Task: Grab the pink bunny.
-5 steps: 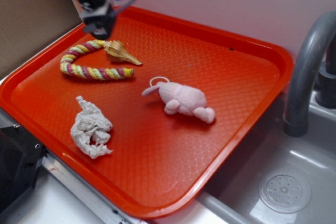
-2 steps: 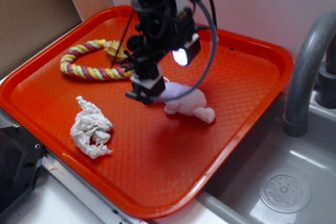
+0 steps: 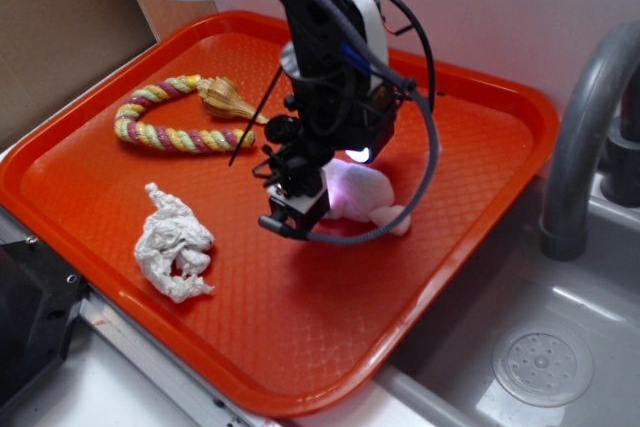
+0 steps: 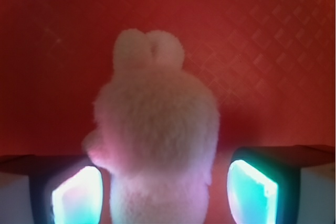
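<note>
The pink bunny lies on its side near the middle of the orange tray, somewhat toward the right edge; the gripper is down over its left end, hiding part of it in the exterior view. The wrist view shows the reason for that stance: the pink bunny fills the space between the two fingers, one on each flank, with a gap visible on both sides; so the gripper stands open and straddling, not yet pinching, set so that a closing would catch the plush body across its width. The rope toy and a shell sit toward the far left corner; the crumpled paper wad lies near the front left edge; all well apart from the grasp.
</note>
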{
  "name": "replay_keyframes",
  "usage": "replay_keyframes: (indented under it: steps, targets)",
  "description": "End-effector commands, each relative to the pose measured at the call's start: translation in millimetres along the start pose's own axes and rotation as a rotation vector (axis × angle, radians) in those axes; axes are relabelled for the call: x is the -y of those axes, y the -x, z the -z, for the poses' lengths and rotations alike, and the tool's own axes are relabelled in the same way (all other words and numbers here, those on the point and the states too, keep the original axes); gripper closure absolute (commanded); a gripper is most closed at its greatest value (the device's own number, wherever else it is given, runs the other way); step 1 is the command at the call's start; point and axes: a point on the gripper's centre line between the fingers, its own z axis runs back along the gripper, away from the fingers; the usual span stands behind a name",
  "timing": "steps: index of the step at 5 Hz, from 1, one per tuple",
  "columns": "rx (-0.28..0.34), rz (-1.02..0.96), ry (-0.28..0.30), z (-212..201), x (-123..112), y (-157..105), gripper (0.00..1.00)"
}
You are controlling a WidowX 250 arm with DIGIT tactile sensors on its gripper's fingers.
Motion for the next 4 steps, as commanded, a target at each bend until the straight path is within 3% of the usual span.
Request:
replay_keyframes:
  steps: [1, 3, 4]
  targets:
    - [-0.005, -0.054, -0.035, 4, 26, -18, 1.00]
    - [0.011, -0.137, -0.073, -1, 28, -14, 1.00]
    - [0.003, -0.395, -0.178, -34, 19, 16, 1.00]
